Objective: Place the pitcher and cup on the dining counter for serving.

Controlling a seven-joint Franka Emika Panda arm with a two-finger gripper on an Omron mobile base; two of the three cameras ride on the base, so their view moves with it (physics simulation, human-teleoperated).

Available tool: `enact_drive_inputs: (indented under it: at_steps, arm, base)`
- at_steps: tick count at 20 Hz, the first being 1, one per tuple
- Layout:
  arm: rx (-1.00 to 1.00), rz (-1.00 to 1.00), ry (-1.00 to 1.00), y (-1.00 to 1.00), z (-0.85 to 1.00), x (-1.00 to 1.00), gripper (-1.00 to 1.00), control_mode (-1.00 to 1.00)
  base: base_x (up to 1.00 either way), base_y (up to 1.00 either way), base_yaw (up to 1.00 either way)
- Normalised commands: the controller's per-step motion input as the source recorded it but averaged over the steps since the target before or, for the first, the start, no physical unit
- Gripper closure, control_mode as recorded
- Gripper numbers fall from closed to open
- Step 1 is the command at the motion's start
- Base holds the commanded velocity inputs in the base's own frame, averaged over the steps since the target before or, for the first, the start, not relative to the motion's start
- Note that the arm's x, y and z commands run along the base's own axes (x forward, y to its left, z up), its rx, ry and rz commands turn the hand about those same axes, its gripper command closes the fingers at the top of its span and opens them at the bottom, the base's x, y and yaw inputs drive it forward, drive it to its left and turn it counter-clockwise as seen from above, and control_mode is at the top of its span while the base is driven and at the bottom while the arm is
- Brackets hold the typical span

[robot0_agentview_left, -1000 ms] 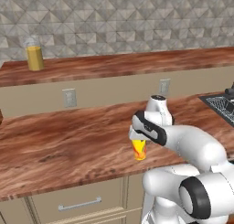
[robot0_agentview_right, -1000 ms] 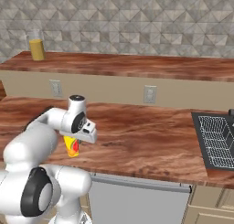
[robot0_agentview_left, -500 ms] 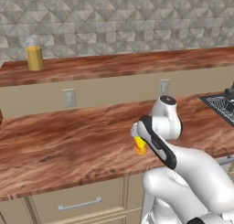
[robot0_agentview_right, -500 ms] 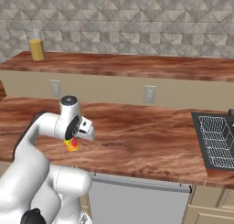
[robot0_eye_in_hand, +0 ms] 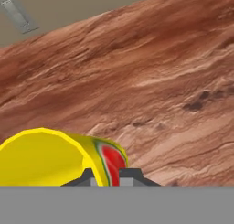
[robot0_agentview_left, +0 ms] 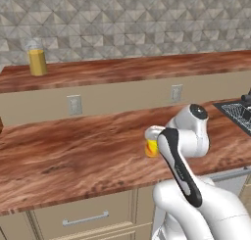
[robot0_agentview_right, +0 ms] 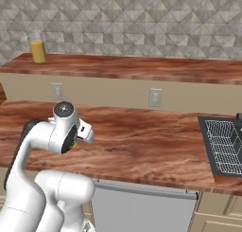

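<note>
Room: broad wood-grain table [robot0_agentview_left: 73, 160] bare left of arm, sink rack [robot0_agentview_right: 226, 146] at right edge | Cup [robot0_eye_in_hand: 59, 159]: small, yellow, red patch, rim clamped in clenched claw [robot0_eye_in_hand: 107, 175], above near table | Pitcher [robot0_agentview_left: 37, 60]: tall, clear-rimmed, orange, far left on dining counter [robot0_agentview_left: 147, 70], well apart from claw.

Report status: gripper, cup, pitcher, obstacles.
Gripper shut on small yellow cup. Tall orange pitcher standing on narrow reddish-brown dining counter. Nothing seen in the way.
</note>
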Motion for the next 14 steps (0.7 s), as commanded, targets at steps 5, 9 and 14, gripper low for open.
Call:
enact_drive_inputs:
  at_steps: [5, 9, 14]
  arm:
    - [0.11, -0.14, 0.14, -0.01, 0.73, -0.23, 1.00, -1.00]
    - [0.07, -0.17, 0.26, 0.00, 0.77, -0.21, 1.00, -1.00]
    - [0.02, -0.09, 0.09, 0.00, 0.36, -0.46, 1.00, -1.00]
  base:
    - [0.00, 0.00, 0.00]
    - [0.00, 0.00, 0.00]
    - [0.00, 0.00, 0.00]
